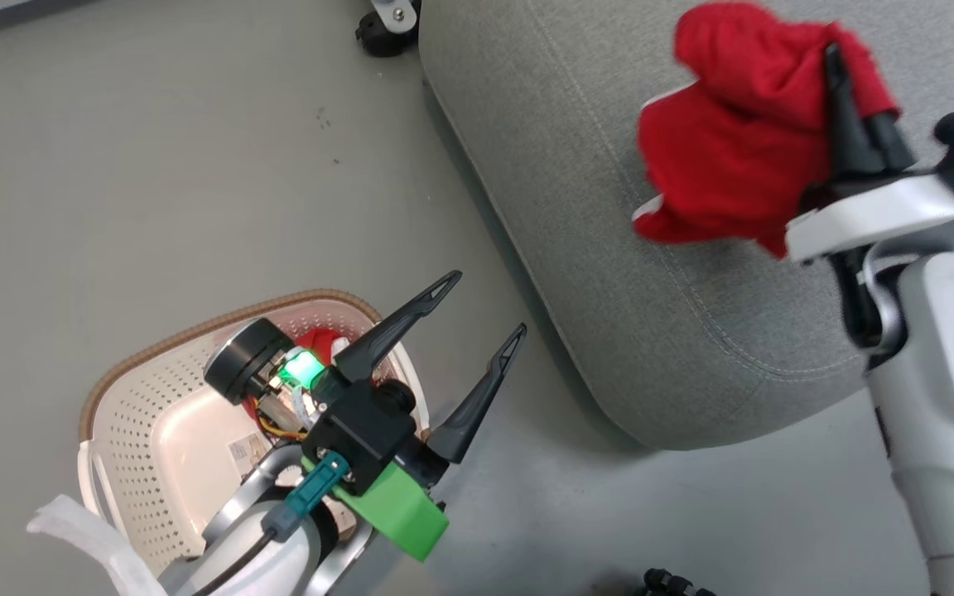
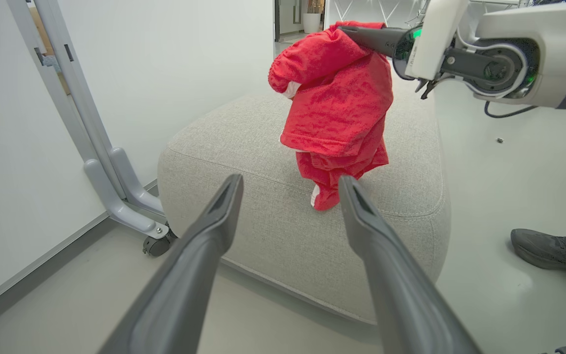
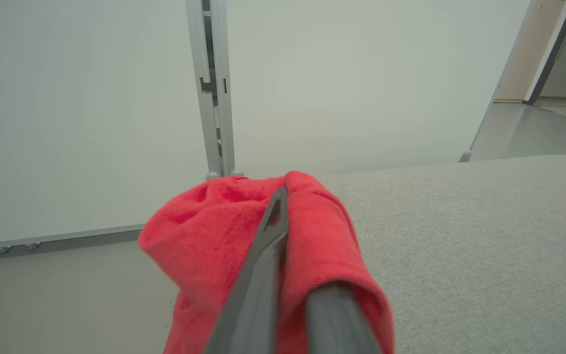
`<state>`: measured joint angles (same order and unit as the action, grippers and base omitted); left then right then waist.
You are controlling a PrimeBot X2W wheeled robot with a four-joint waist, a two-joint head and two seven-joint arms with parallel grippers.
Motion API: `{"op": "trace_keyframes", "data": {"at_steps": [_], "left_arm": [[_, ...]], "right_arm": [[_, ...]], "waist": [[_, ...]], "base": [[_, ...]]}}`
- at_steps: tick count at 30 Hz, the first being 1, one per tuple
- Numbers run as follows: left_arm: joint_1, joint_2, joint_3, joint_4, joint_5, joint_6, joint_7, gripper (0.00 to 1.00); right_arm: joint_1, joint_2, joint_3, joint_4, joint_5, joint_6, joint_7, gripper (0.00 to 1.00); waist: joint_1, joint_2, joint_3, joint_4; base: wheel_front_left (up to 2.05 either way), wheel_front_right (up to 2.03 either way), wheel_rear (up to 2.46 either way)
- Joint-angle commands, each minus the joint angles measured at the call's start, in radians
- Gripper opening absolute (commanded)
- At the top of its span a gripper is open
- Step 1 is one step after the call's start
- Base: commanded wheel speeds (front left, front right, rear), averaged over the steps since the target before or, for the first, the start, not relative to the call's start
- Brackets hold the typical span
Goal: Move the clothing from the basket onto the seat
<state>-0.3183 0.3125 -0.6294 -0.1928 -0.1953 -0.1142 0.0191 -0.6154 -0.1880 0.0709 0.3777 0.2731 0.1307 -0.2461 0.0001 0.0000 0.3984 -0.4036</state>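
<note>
Head view shows you the right gripper (image 1: 835, 58) clamped on a red garment (image 1: 734, 141) hanging over the seat (image 1: 576, 215); your left gripper (image 1: 485, 304) stands spread wide and empty near the basket (image 1: 137, 372), where another red piece (image 1: 318, 339) lies partly hidden behind the arm.

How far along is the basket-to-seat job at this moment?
Done: nothing lies on the seat yet. In hand: the right gripper is shut on one red garment, hanging over the seat. Left: release it, then fetch the red fabric showing in the basket, where the open left gripper hovers.
</note>
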Motion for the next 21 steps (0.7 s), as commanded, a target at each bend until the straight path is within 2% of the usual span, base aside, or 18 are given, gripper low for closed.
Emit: {"op": "trace_keyframes", "data": {"at_steps": [1,8,16,17,19,20,21], "left_arm": [[-0.033,0.002,-0.007,0.001,0.004,-0.005,-0.007,1.00],[-0.114,-0.012,-0.023,0.025,0.016,-0.007,-0.041,1.00],[-0.154,-0.021,-0.022,0.058,0.014,-0.005,-0.084,1.00],[-0.157,-0.021,-0.024,0.062,0.015,-0.005,-0.089,1.00],[-0.159,-0.024,-0.028,0.073,0.015,-0.006,-0.095,1.00],[-0.161,-0.024,-0.030,0.080,0.015,-0.006,-0.096,1.00],[-0.163,-0.024,-0.031,0.084,0.015,-0.006,-0.099,1.00]], "right_arm": [[-0.039,-0.013,-0.030,0.006,0.002,0.000,-0.006,0.00],[-0.170,-0.095,-0.170,0.066,0.002,0.000,-0.011,0.00],[-0.242,-0.145,-0.253,0.268,0.031,0.000,-0.013,0.00],[-0.242,-0.144,-0.260,0.292,0.030,0.000,-0.014,0.13],[-0.234,-0.139,-0.269,0.335,0.027,0.000,-0.017,0.84],[-0.224,-0.135,-0.271,0.353,0.024,0.000,-0.018,1.00],[-0.213,-0.130,-0.272,0.365,0.022,0.000,-0.019,1.00]], "waist": [[-0.0001,0.0000,0.067,0.060],[-0.0001,0.0000,0.155,0.137],[-0.0001,0.0000,0.233,0.188],[-0.0001,0.0000,0.235,0.191],[-0.0001,0.0000,0.238,0.196],[-0.0001,0.0000,0.239,0.198],[-0.0001,0.0000,0.238,0.199]], "base": [[0.00,0.00,0.00],[0.00,0.00,0.00],[0.00,0.00,0.00],[0.00,0.00,0.00],[0.00,0.00,0.00],[0.00,0.00,0.00],[0.00,0.00,0.00]]}}
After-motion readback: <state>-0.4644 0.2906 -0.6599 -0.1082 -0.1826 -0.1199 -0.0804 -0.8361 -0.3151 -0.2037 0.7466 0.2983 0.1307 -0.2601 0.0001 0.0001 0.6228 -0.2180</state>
